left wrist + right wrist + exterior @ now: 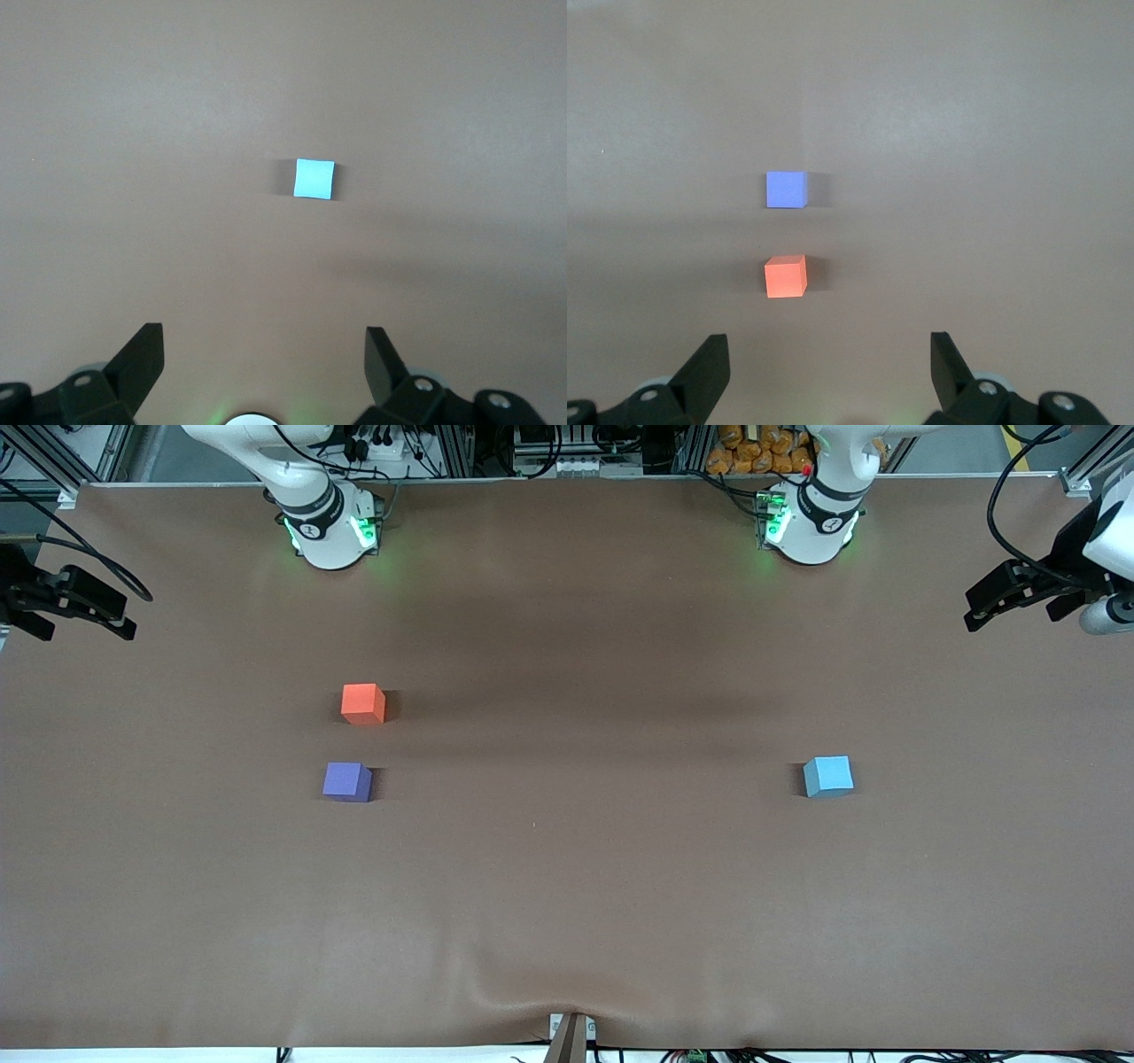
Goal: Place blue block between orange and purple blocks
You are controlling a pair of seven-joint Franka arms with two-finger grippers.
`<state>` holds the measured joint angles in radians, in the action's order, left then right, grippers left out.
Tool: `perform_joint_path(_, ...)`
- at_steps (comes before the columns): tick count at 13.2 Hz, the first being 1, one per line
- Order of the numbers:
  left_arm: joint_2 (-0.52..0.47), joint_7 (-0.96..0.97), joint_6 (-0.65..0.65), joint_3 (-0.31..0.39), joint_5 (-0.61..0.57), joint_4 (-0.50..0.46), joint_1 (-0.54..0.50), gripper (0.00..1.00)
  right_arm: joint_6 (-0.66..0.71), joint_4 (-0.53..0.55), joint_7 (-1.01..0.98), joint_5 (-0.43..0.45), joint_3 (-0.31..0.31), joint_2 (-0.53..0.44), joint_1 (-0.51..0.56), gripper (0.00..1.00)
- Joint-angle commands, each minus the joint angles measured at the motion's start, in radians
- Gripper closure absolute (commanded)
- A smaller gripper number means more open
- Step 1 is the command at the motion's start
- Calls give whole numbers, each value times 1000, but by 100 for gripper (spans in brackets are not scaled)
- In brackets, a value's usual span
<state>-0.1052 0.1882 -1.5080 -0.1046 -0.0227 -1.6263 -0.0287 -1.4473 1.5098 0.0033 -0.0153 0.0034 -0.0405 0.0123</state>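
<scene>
The white left Franka arm rises from its base and leaves the frame; its black two-finger left gripper (pixel 264 367) hangs high at that arm's end of the table, fingers spread wide. The black right gripper (pixel 830 370) hangs likewise at its own end, fingers apart, apparently well above the surface.

Big table (pixel 567 921) under a slightly wrinkled brown cloth, cables (pixel 1010 496) and aluminium framing (pixel 496 447) along its top edge (some orange stuff (pixel 753 452) piled there too).
</scene>
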Motion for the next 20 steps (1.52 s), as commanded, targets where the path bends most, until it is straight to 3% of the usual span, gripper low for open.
perform_joint_path(1,4,-18,6,0,14,2,-4,0,15,-22,14,12,-3,8,-8,0)
perform_joint_path(9,19,-18,-6,0,12,-4,-5,0,16,-22,14,8,-5,8,-6,0)
perform_joint_path(15,94,-18,-40,0,14,-12,-8,0,16,-20,12,8,-5,8,-6,0)
perform_joint_path(20,105,-16,-320,0,6,-243,-11,0,16,-20,12,8,-5,8,-6,0)
